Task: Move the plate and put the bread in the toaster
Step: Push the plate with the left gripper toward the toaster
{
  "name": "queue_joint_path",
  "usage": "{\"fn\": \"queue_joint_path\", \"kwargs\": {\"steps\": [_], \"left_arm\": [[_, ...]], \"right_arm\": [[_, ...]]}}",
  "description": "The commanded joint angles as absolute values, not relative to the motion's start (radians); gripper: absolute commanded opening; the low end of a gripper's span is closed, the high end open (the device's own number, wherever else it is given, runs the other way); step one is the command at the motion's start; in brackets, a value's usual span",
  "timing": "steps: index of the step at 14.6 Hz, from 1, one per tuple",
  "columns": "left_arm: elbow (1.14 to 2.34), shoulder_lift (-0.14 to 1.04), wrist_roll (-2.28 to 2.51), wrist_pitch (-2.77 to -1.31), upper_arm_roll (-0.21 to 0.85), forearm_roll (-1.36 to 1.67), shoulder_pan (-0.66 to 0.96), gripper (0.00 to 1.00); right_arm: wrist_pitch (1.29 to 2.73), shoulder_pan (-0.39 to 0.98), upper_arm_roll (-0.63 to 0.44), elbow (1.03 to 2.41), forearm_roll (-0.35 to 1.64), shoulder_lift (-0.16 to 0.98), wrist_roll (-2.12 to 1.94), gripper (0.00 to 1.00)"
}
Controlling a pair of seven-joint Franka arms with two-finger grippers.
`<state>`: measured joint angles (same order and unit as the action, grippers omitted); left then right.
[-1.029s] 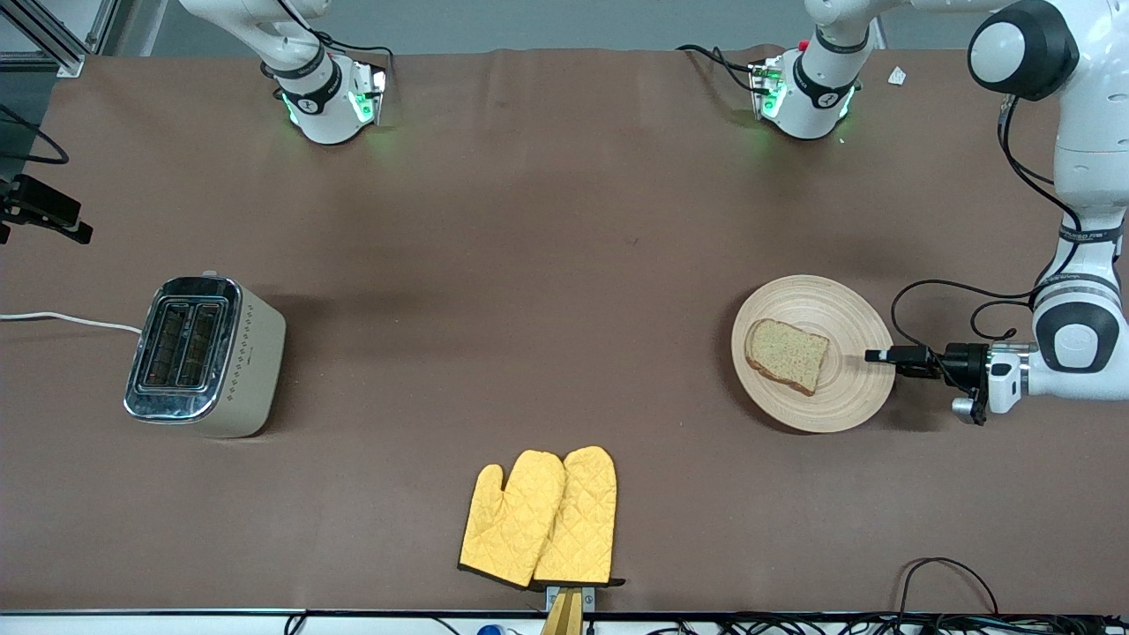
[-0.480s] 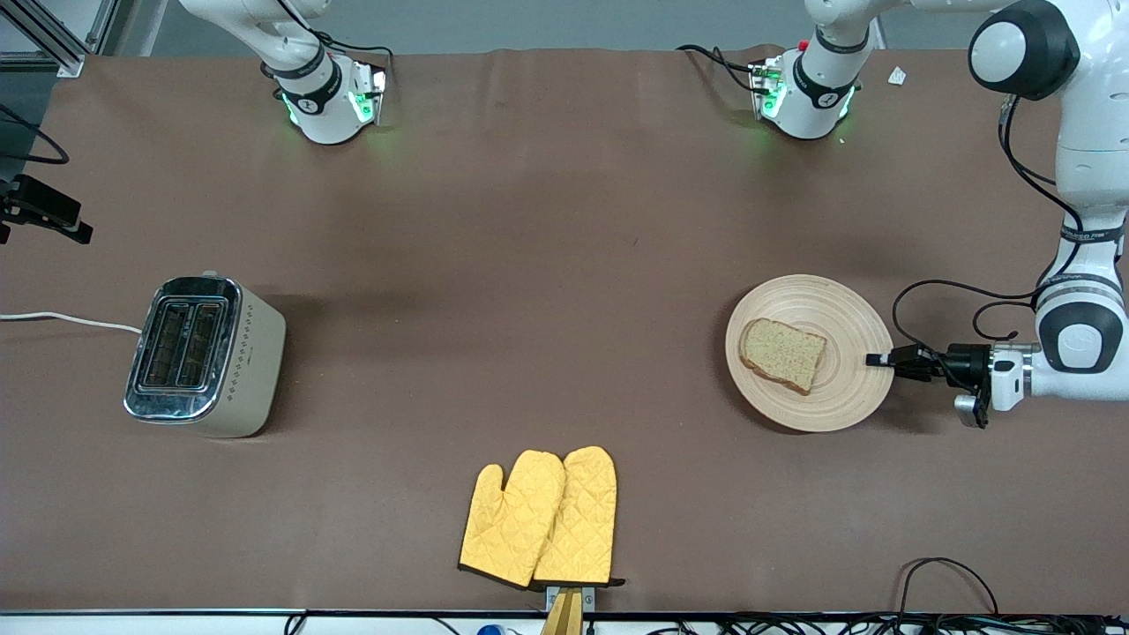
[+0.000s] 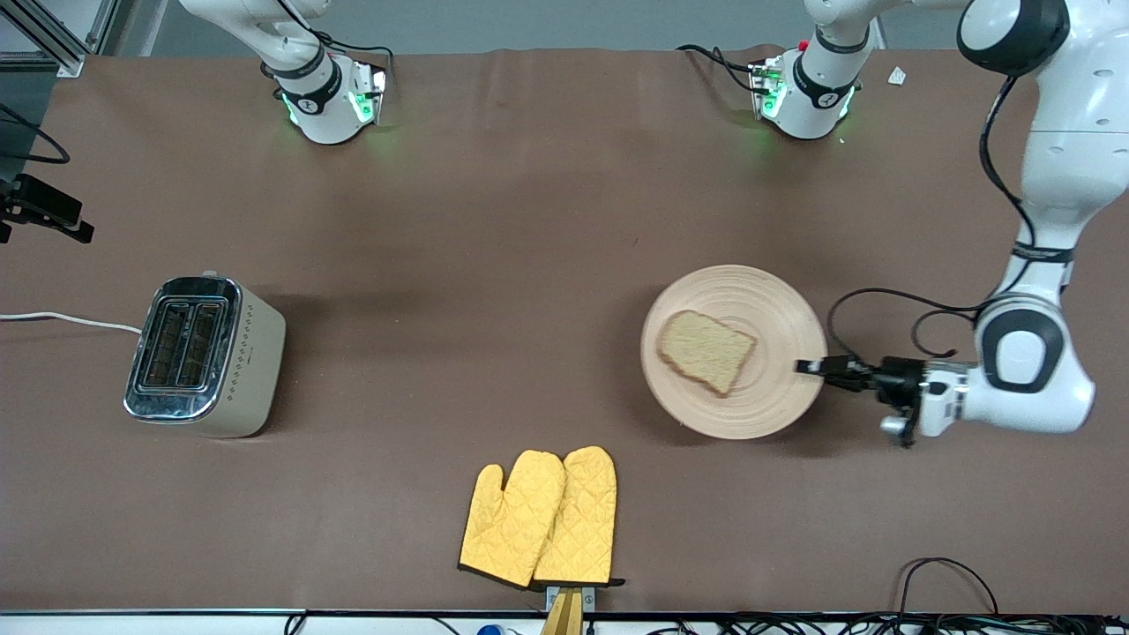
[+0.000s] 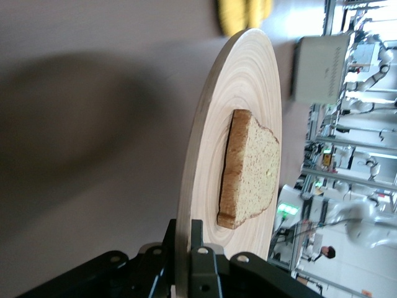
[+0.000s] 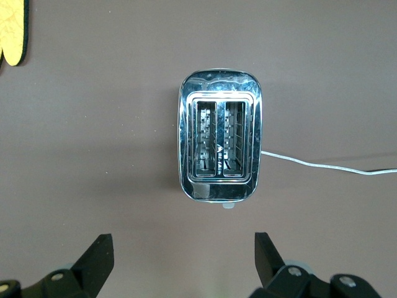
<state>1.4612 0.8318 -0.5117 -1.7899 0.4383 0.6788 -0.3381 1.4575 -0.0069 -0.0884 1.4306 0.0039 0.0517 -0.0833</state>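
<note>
The round wooden plate (image 3: 776,317) is held up above the table toward the left arm's end, with the slice of brown bread (image 3: 706,351) on it. My left gripper (image 3: 807,367) is shut on the plate's rim at the edge facing the left arm's end. In the left wrist view, both fingers (image 4: 205,254) pinch the plate (image 4: 248,81) edge, and the bread (image 4: 254,167) rests just past them. The toaster (image 3: 205,355) stands at the right arm's end, both slots empty. My right gripper (image 5: 183,245) hangs open above the toaster (image 5: 221,144), holding nothing; it shows at the left edge of the front view.
A pair of yellow oven mitts (image 3: 540,518) lies near the table's front edge, nearer the camera than the plate. The toaster's white cord (image 3: 71,319) runs off the right arm's end. Black cables (image 3: 948,573) loop at the front edge.
My left gripper shut on the plate's rim, then moved the plate and bread toward the right arm's end of the table. The toaster and mitts stayed put.
</note>
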Motion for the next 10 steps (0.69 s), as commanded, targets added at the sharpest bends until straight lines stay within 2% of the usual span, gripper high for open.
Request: {"fn": "queue_joint_path", "kwargs": {"steps": [1, 2, 6, 8, 10], "left_arm": [[1.465, 0.831, -0.445, -1.919, 0.466, 0.806, -0.191, 0.00], [1.465, 0.845, -0.443, -1.977, 0.466, 0.865, -0.123, 0.00], [1.433, 0.925, -0.425, -2.365, 0.462, 1.089, 0.194, 0.00], [1.327, 1.015, -0.411, -2.414, 0.457, 1.109, 0.302, 0.00], [1.287, 1.057, -0.416, -2.460, 0.457, 1.135, 0.362, 0.00]], "right_arm": [[1.450, -0.009, -0.086, 1.442, -0.005, 0.037, -0.071, 1.00], [1.450, -0.009, -0.086, 1.443, -0.006, 0.037, -0.072, 1.00], [1.451, -0.023, -0.089, 1.453, -0.003, 0.041, -0.100, 1.00], [1.465, -0.022, -0.089, 1.456, 0.005, 0.055, -0.094, 1.00], [1.473, -0.012, -0.086, 1.457, 0.026, 0.098, -0.086, 1.00]]}}
